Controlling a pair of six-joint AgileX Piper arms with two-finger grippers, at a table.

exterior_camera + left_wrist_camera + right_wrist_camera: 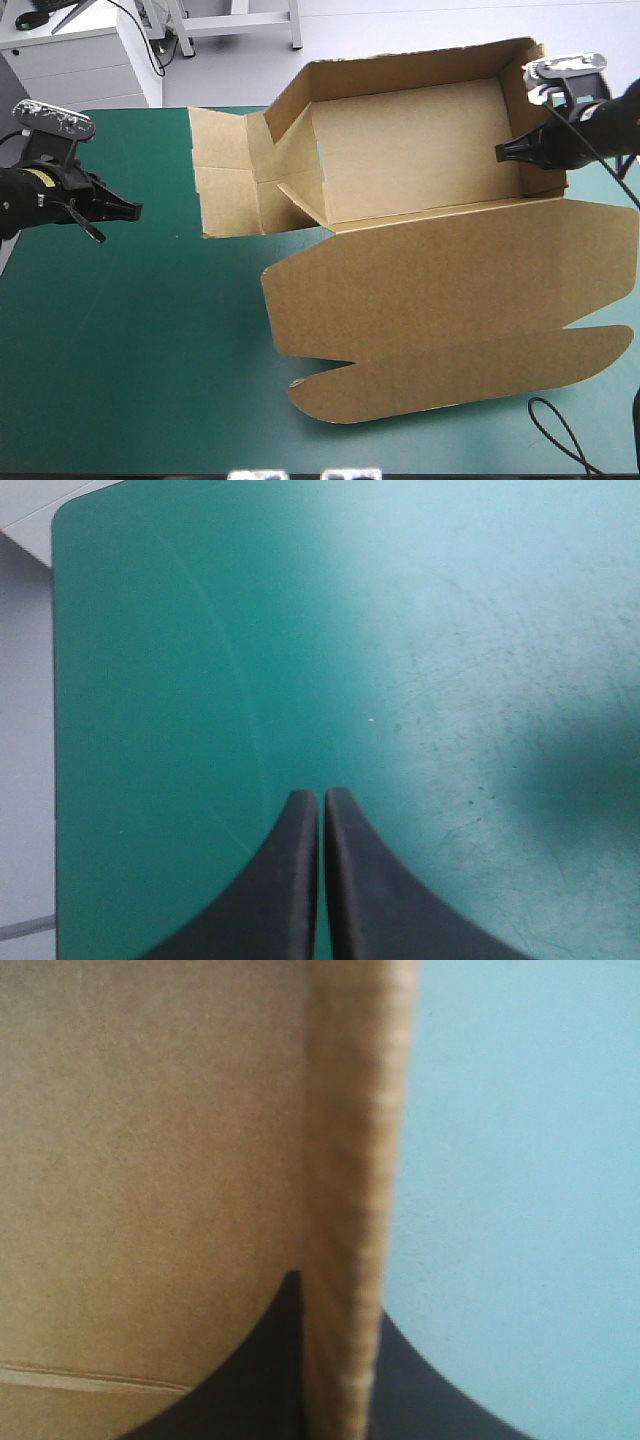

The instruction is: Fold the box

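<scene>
The brown box [410, 165] stands in the right half of the table as an open tray, far and right walls raised, its lid [440, 320] lying flat toward the near edge. A flat side panel [235, 185] spreads to the left. My right gripper [503, 152] is at the right wall, shut on it; the right wrist view shows the wall's edge [350, 1210] pinched between the black fingers [255, 1370]. My left gripper [135, 210] hovers over bare teal-green cover left of the box, shut and empty, its fingers [290, 880] meeting in one arch.
The teal-green cover [140, 350] lies bare at the near left. The table's left corner [60, 520] shows ahead of the left gripper. A white cabinet [80, 60] stands beyond the far left edge.
</scene>
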